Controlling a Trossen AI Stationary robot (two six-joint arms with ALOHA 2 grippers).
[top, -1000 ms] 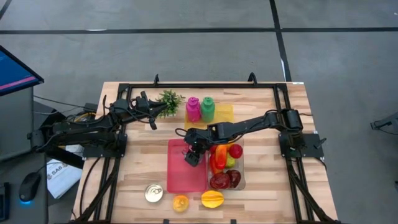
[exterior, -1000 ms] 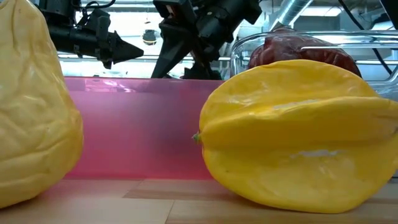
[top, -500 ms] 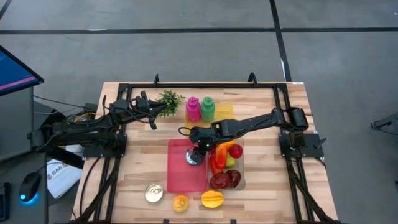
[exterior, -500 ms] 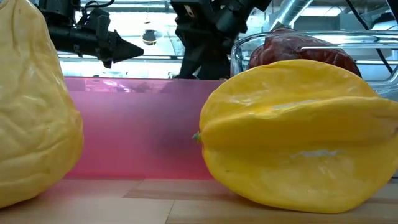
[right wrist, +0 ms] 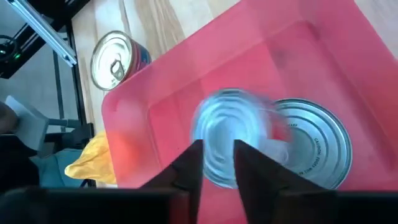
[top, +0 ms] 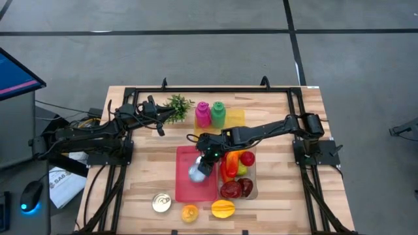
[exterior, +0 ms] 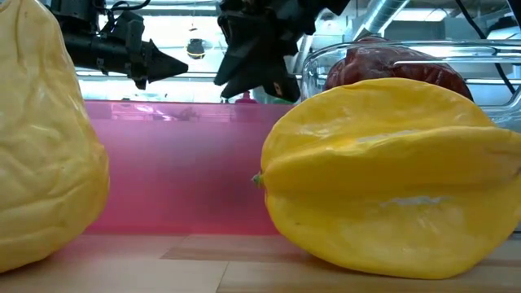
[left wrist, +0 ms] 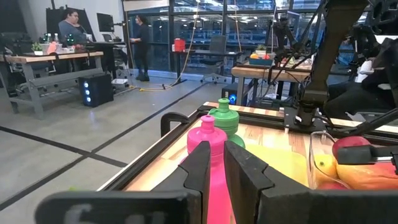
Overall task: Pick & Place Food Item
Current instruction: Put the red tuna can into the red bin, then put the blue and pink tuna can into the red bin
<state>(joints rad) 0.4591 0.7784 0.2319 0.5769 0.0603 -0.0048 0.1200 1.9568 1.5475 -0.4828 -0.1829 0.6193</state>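
Near the middle of the worktop, over the pink bin (top: 194, 184), the right gripper (top: 204, 156) hangs with fingers narrowly apart above two silver cans (top: 198, 172) lying inside, one apparently just dropped, while the left gripper (top: 159, 123) waits with fingers together by the far-left corner.

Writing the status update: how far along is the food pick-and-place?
Done: two silver cans lie in the pink bin. In hand: the right gripper hovers above those cans; the left gripper waits shut at back left. Left, probably: a third can and the starfruit sit outside, in front of the bin.
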